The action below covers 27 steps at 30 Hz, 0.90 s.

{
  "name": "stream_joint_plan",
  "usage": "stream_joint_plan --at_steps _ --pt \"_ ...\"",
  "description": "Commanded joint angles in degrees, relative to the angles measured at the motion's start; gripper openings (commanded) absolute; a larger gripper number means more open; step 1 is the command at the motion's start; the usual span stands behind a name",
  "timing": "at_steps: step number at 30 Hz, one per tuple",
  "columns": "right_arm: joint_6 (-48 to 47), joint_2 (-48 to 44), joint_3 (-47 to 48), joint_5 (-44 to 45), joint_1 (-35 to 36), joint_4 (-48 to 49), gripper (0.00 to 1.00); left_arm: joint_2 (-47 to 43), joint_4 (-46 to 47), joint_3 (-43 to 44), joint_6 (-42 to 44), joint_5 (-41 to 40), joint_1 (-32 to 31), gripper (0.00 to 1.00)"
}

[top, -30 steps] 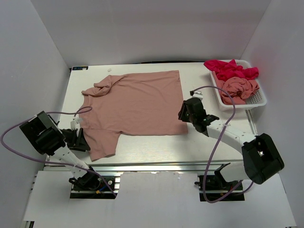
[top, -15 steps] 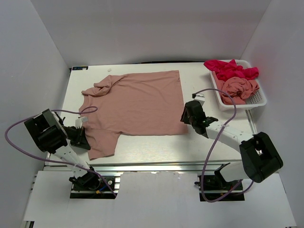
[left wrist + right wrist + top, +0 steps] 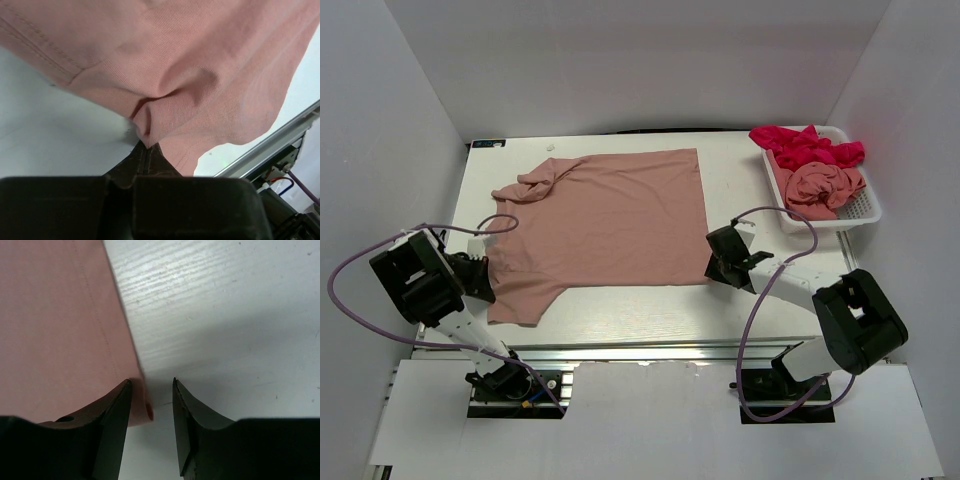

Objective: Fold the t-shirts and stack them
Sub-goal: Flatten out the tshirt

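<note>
A salmon-pink t-shirt (image 3: 610,215) lies spread flat on the white table, collar to the left. My left gripper (image 3: 485,275) is shut on the near sleeve; in the left wrist view the cloth (image 3: 200,75) bunches into a pinched fold right at the closed tips (image 3: 145,147). My right gripper (image 3: 715,262) stands open at the shirt's near right hem corner. In the right wrist view that corner (image 3: 60,325) lies between the jaws (image 3: 151,382), with one finger over the cloth and the other over bare table (image 3: 225,315).
A white mesh basket (image 3: 860,215) at the far right holds a crumpled magenta-red t-shirt (image 3: 805,145) and a bunched pink one (image 3: 825,185). The table's metal front rail (image 3: 640,350) runs just below the near sleeve. White walls enclose the back and sides.
My left gripper has shut on the near sleeve and drawn it leftward. My right gripper has moved nearer, to the hem corner, and its jaws have spread a little wider.
</note>
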Motion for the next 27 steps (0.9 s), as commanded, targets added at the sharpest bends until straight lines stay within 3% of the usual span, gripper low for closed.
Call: stream_joint_plan --at_steps 1,10,13,14,17,20,27 --pt "3.19 -2.07 -1.63 0.08 0.07 -1.9 0.44 -2.46 1.35 2.1 0.1 -0.62 0.05 0.0" --pt "3.64 -4.54 -4.63 -2.48 0.07 1.62 0.43 -4.39 -0.67 2.45 -0.44 -0.53 0.05 0.0" --pt "3.02 -5.15 -4.36 -2.04 0.07 2.32 0.43 -5.71 -1.73 2.02 0.35 -0.26 0.05 0.18" --pt "2.93 -5.42 -4.36 -1.6 0.07 2.58 0.43 -6.41 -2.25 1.93 0.71 -0.09 0.05 0.43" --pt "2.32 -6.12 -4.45 -0.99 0.07 3.81 0.43 -8.34 -3.75 1.66 1.15 -0.52 -0.03 0.83" --pt "1.88 -6.91 -4.97 -1.34 0.07 5.22 0.43 -9.93 -6.03 2.36 1.76 -1.93 0.14 0.97" --pt "0.21 -10.6 -7.26 -1.34 0.07 8.64 0.44 -10.99 -17.11 6.32 3.71 -4.21 0.14 0.98"
